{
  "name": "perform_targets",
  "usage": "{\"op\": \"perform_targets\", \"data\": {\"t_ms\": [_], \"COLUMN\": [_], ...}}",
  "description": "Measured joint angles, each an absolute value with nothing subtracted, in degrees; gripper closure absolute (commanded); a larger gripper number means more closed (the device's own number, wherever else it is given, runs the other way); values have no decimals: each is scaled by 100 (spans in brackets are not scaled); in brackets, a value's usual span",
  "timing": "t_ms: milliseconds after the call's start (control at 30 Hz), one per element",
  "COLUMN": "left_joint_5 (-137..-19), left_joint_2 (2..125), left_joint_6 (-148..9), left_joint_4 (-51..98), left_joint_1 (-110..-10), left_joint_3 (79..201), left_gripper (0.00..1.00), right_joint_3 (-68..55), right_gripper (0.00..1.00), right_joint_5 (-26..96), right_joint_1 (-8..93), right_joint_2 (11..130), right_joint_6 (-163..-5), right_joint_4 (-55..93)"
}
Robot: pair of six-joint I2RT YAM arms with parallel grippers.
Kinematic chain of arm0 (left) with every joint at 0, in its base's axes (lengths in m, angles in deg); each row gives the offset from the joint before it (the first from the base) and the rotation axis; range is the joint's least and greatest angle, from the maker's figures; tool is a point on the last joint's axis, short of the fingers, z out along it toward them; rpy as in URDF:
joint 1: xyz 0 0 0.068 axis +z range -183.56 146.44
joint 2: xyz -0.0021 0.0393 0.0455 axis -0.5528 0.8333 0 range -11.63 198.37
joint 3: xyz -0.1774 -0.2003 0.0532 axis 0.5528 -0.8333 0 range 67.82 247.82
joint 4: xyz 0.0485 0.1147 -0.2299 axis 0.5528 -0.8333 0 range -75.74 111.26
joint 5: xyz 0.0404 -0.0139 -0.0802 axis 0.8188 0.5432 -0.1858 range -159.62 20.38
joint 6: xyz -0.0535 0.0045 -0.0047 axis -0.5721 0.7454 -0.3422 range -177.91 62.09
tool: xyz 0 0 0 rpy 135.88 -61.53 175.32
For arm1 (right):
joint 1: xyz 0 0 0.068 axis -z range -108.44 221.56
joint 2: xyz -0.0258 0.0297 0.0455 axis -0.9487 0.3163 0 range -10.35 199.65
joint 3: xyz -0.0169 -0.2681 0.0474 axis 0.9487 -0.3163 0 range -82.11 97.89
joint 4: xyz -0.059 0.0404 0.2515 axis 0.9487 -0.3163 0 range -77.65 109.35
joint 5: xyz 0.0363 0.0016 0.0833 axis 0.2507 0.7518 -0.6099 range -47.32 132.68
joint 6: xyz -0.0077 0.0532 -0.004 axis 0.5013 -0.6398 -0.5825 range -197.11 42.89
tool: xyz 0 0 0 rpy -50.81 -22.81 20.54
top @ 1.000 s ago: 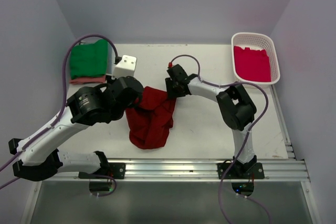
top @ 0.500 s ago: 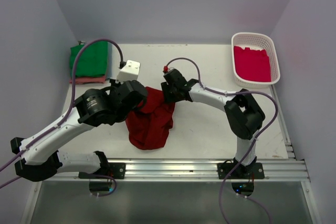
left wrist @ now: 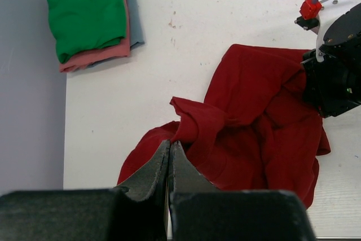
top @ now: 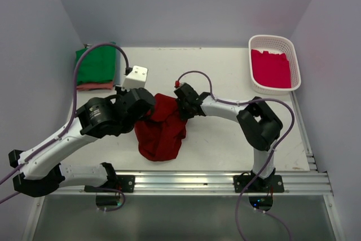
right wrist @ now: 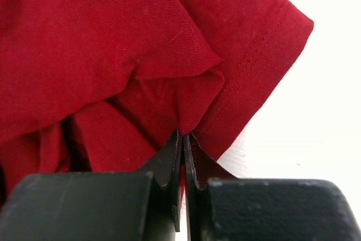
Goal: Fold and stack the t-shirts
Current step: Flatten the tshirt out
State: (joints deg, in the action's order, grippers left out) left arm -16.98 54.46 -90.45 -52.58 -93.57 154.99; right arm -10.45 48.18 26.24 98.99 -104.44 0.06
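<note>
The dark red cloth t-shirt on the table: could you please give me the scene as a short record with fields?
dark red cloth t-shirt: crumpled, mid-table
left gripper: shut, high above its left edge
right gripper: shut on a fold by a sleeve hem
folded pile: green cloth t-shirt on top, far-left corner
white plastic lattice basket: far right, holds crimson-pink cloth t-shirt

- From above and behind the arm bases, my top view takes in the whole table.
- My left wrist view looks down from some height.
- My right wrist view sits very close; all three share the dark red t-shirt.
</note>
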Motion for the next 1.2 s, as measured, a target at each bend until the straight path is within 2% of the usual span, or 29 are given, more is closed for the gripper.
{"op": "perform_targets", "data": {"t_ms": [267,500,733,1000,1200], "left_joint_5": [-1696,-1604,-1726,-2946,-4686], "left_joint_2": [5247,4829,4206,3520,3181], "left_joint_6": [-9143,-9091,-8199,-7135,-6549], "left_joint_4": [-5256,-4970,-3802,-2393,-1606], "left_joint_1": [-9357,-9357,-9357,-9357,-8900], "left_joint_3": [15320,15322,15670,16487,16841], "left_gripper": [100,100,100,100,100], "right_joint_3": [-986,-202,760,819,821], "right_gripper": [100,100,100,100,100], "right_joint_5": [5371,6658,7517,7609,6953], "right_joint_1": [2620,2661,2661,2687,2687], "right_joint_2": [9683,7759,5886,4911,3751], "right_joint_6": [-10289,-9846,-9557,-9382,-9091], "right_joint_4": [-381,-1373,-1906,-2615,-2676]}}
